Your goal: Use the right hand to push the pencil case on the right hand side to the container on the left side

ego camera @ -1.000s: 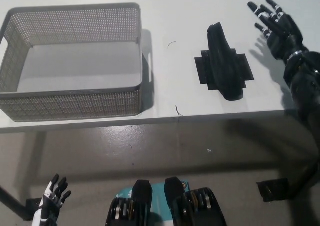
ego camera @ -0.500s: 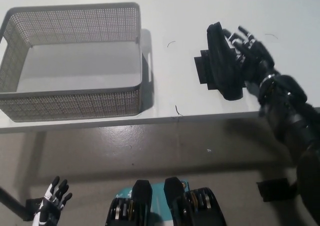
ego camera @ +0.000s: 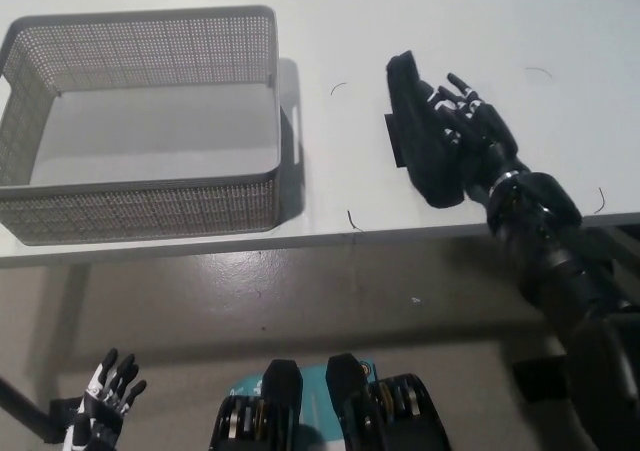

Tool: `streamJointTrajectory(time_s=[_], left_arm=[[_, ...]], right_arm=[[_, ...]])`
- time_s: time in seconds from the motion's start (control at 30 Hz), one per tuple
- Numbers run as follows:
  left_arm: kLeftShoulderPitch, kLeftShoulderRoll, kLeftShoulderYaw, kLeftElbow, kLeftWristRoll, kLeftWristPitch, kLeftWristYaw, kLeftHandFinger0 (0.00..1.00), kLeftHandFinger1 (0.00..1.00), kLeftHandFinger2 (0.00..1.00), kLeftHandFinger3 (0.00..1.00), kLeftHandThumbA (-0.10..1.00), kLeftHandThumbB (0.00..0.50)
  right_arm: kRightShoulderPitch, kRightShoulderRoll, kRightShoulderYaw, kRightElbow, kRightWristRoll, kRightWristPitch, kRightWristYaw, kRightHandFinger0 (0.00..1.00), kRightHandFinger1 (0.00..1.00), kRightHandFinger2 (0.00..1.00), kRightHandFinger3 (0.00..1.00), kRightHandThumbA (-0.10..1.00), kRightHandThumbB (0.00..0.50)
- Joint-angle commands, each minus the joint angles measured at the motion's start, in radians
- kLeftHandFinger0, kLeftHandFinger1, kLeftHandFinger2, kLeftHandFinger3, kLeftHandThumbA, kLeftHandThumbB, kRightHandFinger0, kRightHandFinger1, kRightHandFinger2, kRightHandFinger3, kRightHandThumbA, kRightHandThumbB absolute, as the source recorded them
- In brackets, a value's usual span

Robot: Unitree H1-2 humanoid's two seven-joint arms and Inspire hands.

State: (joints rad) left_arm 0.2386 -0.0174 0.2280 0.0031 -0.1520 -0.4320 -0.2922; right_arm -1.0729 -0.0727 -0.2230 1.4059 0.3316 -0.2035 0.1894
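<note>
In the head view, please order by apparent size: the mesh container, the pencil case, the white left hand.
1. Mesh container
2. Pencil case
3. Left hand, partly cut off at the edge and nearer the camera, so less sure

Left hand point(ego camera: 108, 396) cut at bottom edge

Single head view, looking steeply down from above and behind the right hand point(ego camera: 470, 131). Table point(ego camera: 400, 31) fills the upper frame beyond it, floor point(ego camera: 300, 291) lower, at moderate range.
</note>
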Motion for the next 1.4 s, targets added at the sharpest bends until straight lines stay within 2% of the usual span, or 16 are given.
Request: streamJointTrajectory(time_s=[0.0,0.23,0.33,0.57,1.1,1.37], left_arm=[[0.008,-0.007,0.015,-0.046,-0.043,-0.038,-0.057,1.00,1.00,1.00,1.00,1.00,0.324],[0.006,-0.013,0.029,-0.056,-0.042,-0.038,-0.074,1.00,1.00,1.00,1.00,1.00,0.335],[0.003,-0.019,0.029,-0.055,-0.050,-0.038,-0.085,1.00,1.00,1.00,1.00,1.00,0.319],[0.001,-0.016,0.030,-0.072,-0.047,-0.038,-0.089,1.00,1.00,1.00,1.00,1.00,0.329],[-0.004,-0.015,0.053,-0.077,-0.071,-0.038,-0.117,1.00,1.00,1.00,1.00,1.00,0.298],[-0.011,-0.018,0.057,-0.079,-0.063,-0.038,-0.112,1.00,1.00,1.00,1.00,1.00,0.303]], right_arm=[[-0.037,0.038,0.013,-0.002,-0.023,-0.022,0.029,1.00,1.00,1.00,1.00,1.00,0.317],[-0.084,0.110,0.028,-0.008,-0.039,-0.027,0.008,1.00,1.00,1.00,1.00,1.00,0.310],[-0.110,0.140,0.015,-0.005,-0.029,-0.009,-0.010,1.00,1.00,1.00,1.00,1.00,0.329],[-0.146,0.206,0.002,-0.004,-0.021,-0.016,-0.011,1.00,1.00,1.00,1.00,1.00,0.316],[-0.169,0.268,-0.035,-0.001,-0.008,-0.005,-0.023,1.00,1.00,1.00,1.00,1.00,0.355],[-0.163,0.258,-0.078,-0.006,0.023,-0.014,-0.006,1.00,1.00,1.00,1.00,1.00,0.332]])
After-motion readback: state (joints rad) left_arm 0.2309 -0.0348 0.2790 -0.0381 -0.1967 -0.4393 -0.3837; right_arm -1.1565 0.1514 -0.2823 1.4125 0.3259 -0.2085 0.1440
